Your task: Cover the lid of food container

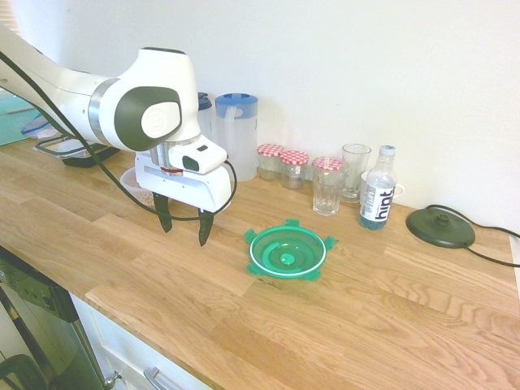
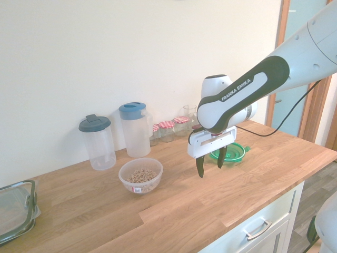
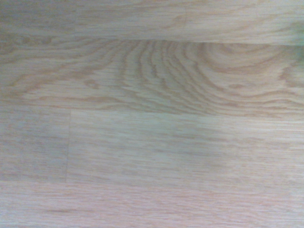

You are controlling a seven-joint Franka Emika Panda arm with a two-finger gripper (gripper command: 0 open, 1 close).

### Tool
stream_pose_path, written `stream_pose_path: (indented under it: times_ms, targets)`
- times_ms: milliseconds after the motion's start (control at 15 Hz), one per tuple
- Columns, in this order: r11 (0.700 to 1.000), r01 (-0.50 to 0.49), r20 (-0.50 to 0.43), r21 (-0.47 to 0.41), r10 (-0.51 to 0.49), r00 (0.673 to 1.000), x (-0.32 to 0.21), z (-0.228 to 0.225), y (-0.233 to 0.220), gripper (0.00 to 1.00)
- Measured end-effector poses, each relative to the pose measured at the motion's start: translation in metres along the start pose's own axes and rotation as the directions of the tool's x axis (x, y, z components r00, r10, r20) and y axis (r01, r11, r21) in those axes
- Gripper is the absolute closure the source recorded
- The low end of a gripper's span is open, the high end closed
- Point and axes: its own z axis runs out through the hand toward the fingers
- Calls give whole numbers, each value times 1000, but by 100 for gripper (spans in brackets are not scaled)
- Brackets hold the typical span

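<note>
The gripper (image 1: pixel 185 225) hung above the wooden counter (image 1: pixel 341 317), pointing straight down, its dark fingers spread apart and holding nothing. In the first exterior view the green lid (image 1: pixel 288 252) lay flat on the counter to the gripper's right, near it but not touching. The food container (image 2: pixel 140 175), a clear bowl with small brown pieces inside, stood uncovered on the gripper's other side, nearer the two tall jugs (image 2: pixel 134 129). The wrist view showed only bare wood grain.

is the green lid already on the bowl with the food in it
No, the green lid lies on the wooden counter by itself, apart from the uncovered bowl.
</note>
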Motion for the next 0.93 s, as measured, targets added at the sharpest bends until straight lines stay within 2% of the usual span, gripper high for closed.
stream_pose_path:
  times_ms: [200, 267, 600, 800, 933]
  targets:
    - [1000, 11, 2, 11, -11, 1000, 5, -7, -2, 0]
    - [999, 28, 31, 35, -29, 999, 16, -18, -2, 0]
    - [992, 43, 162, 114, -62, 985, 127, -69, 51, 0]
    - [984, 35, 271, 173, -82, 959, 181, -63, 77, 0]
    - [981, -13, 345, 195, -56, 937, 224, -42, 99, 0]
